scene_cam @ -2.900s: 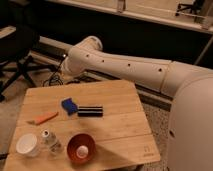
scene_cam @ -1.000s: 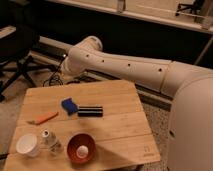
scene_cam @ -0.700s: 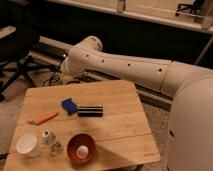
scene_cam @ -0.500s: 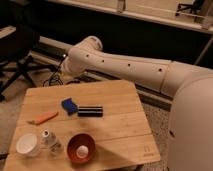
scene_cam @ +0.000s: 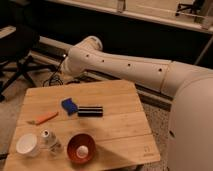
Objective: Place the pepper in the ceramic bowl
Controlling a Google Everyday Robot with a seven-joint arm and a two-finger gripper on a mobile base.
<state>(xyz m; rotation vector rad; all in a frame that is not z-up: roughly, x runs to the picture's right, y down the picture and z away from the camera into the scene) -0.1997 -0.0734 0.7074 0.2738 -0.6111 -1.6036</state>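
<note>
The slim orange pepper point(scene_cam: 44, 118) lies on the left side of the wooden table point(scene_cam: 120, 125). The rust-red ceramic bowl point(scene_cam: 81, 148) stands near the table's front edge, with a small white object inside it. My white arm point(scene_cam: 125, 65) reaches in from the right and bends at the elbow point(scene_cam: 85, 50) behind the table's far edge. My gripper does not show: it is out of sight beyond the elbow, past the far edge of the table. It is nowhere near the pepper or the bowl.
A blue block point(scene_cam: 69, 105) and a black bar point(scene_cam: 90, 110) lie mid-table. A white cup point(scene_cam: 27, 145) and a small clear bottle point(scene_cam: 49, 140) stand at the front left. An office chair point(scene_cam: 15, 55) and floor cables point(scene_cam: 55, 77) are at the back left.
</note>
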